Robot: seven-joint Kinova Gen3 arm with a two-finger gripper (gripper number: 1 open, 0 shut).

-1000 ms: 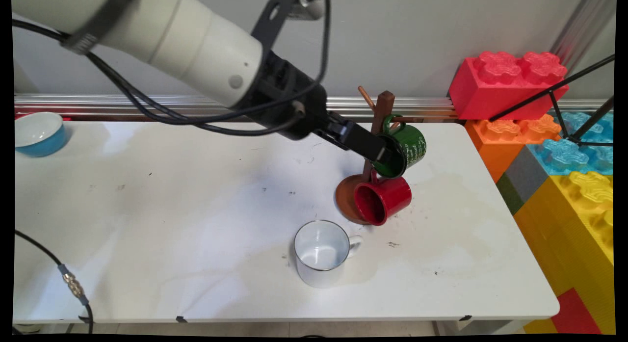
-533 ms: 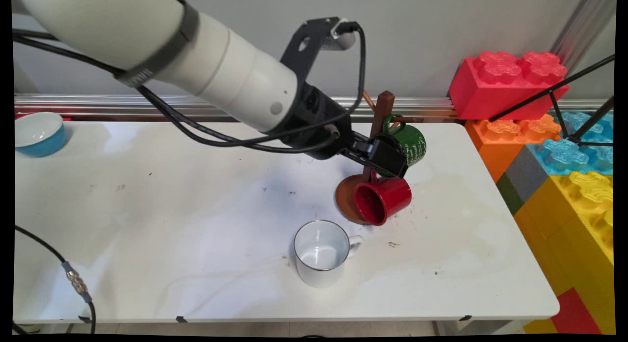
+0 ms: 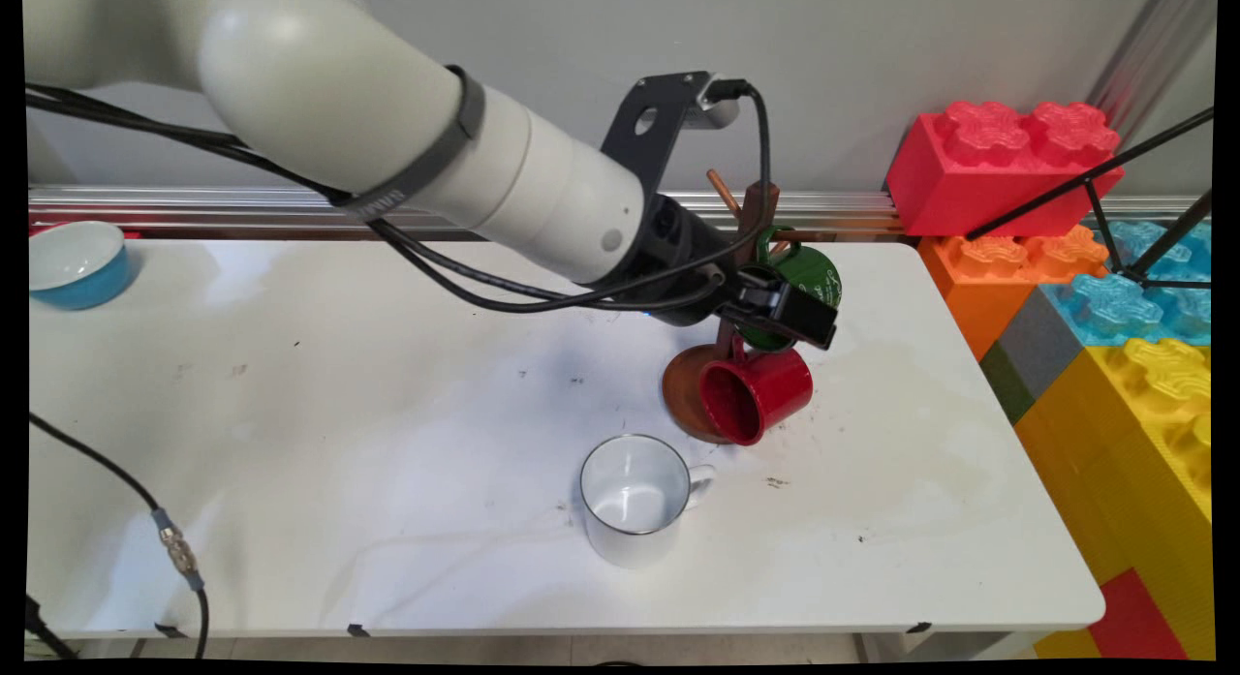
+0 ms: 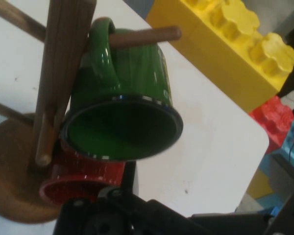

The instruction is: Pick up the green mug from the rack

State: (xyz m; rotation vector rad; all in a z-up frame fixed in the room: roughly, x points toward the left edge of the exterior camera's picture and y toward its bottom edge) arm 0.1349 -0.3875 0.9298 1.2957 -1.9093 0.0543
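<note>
Green mug (image 3: 821, 280) hangs by its handle on a peg (image 4: 143, 36) of the wooden mug tree (image 3: 760, 208), mouth tipped down and toward the table's near side. The black gripper (image 3: 787, 315) sits right at the mug's rim, against its lower front edge as the main view shows it. In the hand view the mug's dark open mouth fills the middle of the picture just above the gripper's linkage. The gripper is open, not closed on the rim, but whether it is spread wide or narrowed cannot be told: the main view shows it only as a black block in front of the mug, and the hand view cuts it off at the bottom edge. It seems to touch the rim, though contact is not certain.

Just below the green mug a red mug (image 3: 762, 394) hangs from a lower peg on the same tree, mouth turned left, over the tree's round base. Nearer the table's front edge a white enamel mug (image 3: 635, 501) stands upright on the white table (image 3: 387, 384), apart from the tree, handle to the right. A blue bowl (image 3: 73, 263) rests well away at the far left corner. Big toy bricks (image 3: 998, 162), red, orange, blue and yellow, are stacked off the table's right end
</note>
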